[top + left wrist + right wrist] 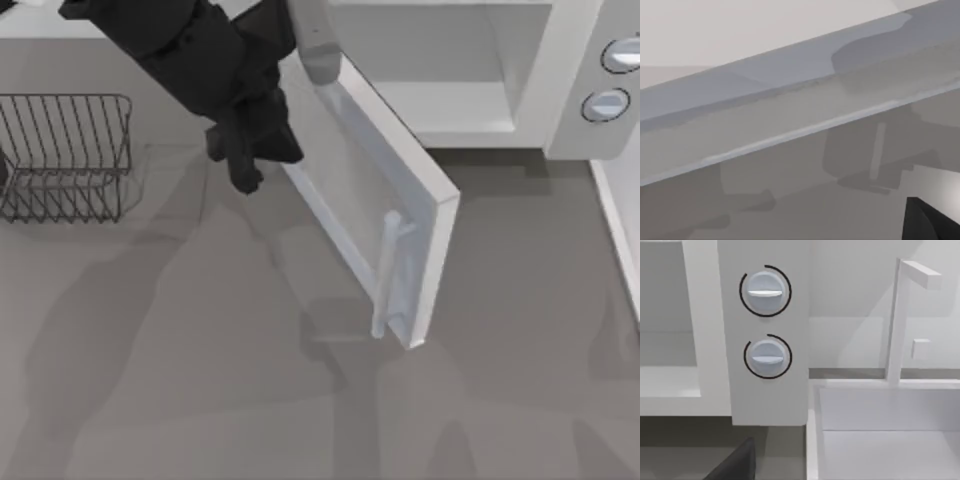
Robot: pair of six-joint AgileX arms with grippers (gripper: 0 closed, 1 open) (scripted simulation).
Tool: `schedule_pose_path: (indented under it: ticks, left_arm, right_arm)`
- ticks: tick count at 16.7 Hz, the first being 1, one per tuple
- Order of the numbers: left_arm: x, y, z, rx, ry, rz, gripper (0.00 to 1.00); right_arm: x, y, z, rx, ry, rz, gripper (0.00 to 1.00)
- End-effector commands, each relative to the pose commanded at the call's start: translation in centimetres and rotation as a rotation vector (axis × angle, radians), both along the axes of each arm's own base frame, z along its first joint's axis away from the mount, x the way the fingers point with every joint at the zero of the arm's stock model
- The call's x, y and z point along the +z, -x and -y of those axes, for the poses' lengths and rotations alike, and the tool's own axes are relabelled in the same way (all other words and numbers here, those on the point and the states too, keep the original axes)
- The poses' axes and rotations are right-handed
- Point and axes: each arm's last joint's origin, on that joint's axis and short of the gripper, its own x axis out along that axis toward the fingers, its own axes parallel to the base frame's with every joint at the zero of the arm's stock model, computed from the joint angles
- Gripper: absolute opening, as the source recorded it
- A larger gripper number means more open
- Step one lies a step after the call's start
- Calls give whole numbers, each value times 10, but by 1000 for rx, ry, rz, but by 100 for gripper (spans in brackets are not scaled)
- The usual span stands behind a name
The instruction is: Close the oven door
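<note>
The white oven (570, 60) stands at the back right, its pale cavity showing. The oven door (345, 190) hangs well open, swung out over the table from a hinge at the cavity's left side. Its pale bar handle (385, 270) is near the free end. My left gripper (245, 165) is at the door's handle-side face, close to the hinge end, but not yet touching it. The left wrist view has the door's frame (790, 107) very close. In the right wrist view the oven's front panel (770, 400) with two knobs (765, 290) is ahead.
A dark wire rack (65, 155) sits at the table's left. A white basin (890, 410) with a white faucet (900, 320) is beside the oven, and its rim (615, 230) runs along the table's right edge. Open table lies in front of the door.
</note>
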Motion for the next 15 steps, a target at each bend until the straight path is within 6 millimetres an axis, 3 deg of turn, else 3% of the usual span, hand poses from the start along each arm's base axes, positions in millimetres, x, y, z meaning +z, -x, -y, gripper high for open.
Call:
schedule_pose_path:
  ticks: [15]
  left_arm:
    - [-1, 0, 32, 7, -4, -7, 0]
  right_arm:
    - [0, 0, 0, 0, 0, 0, 100]
